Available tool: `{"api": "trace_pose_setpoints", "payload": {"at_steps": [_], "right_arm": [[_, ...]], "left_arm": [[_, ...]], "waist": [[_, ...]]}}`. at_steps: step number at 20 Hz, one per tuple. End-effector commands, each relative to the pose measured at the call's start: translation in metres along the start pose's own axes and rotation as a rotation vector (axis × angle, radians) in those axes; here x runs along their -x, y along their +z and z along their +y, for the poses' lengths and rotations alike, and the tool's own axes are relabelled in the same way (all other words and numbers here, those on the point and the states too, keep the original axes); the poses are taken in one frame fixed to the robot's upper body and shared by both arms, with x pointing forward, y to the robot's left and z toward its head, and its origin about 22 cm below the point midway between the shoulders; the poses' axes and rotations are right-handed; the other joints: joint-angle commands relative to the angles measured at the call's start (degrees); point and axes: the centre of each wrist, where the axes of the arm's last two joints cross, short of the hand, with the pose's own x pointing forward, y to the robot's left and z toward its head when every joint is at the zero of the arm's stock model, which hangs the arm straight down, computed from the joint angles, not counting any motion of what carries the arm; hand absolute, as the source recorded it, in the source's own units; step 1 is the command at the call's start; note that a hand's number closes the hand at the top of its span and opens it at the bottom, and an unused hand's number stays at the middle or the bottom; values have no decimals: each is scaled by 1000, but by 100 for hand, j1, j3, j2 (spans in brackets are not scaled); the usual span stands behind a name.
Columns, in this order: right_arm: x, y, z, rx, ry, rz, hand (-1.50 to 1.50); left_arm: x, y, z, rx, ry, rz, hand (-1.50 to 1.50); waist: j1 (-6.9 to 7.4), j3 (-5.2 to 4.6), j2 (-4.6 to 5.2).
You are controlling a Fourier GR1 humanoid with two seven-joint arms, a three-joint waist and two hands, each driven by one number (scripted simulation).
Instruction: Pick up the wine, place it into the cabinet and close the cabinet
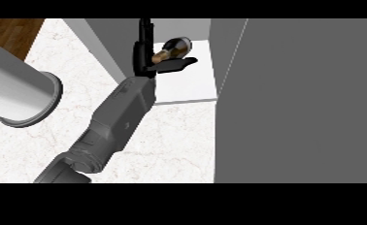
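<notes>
Black fingers of your one visible hand [161, 61] form an L around the wine [174, 48], which lies across them just above the white shelf [188, 81] inside the open cabinet [301, 98], at twelve o'clock from the forearm. You have probably kept the hand around it there because the bottle is not yet placed and still needs holding. You can count one bottle, one hand, and one grey cylinder [25, 93] at nine o'clock.

One head view looks steeply down at the counter [172, 136].
</notes>
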Motion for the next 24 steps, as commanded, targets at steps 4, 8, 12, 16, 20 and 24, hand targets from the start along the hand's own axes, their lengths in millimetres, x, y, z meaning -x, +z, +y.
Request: {"api": "trace_pose_setpoints", "payload": {"at_steps": [4, 8, 12, 16, 20, 24], "right_arm": [[-16, 19, 2, 20, 7, -5, -150], [-17, 5, 5, 3, 0, -11, -150], [-17, 27, 9, 63, 11, -19, -150], [-16, 15, -11, 50, 26, -4, -150], [-20, 25, -9, 50, 48, -13, -150], [-11, 22, -8, 62, 47, -19, -150]], "left_arm": [[19, 32, 14, -47, 42, 80, -150], [18, 52, 0, -26, 31, 82, -150], [8, 84, -20, -16, 48, 84, -150], [4, 131, -32, 2, 30, 89, -150], [-8, 141, -34, 8, 30, 41, -150], [-34, 166, -51, 20, 67, 24, -150]], "waist": [[167, -12, -73], [122, -17, -32], [228, -11, -69], [306, -10, -54], [401, -8, -59], [409, -8, -60]]}}
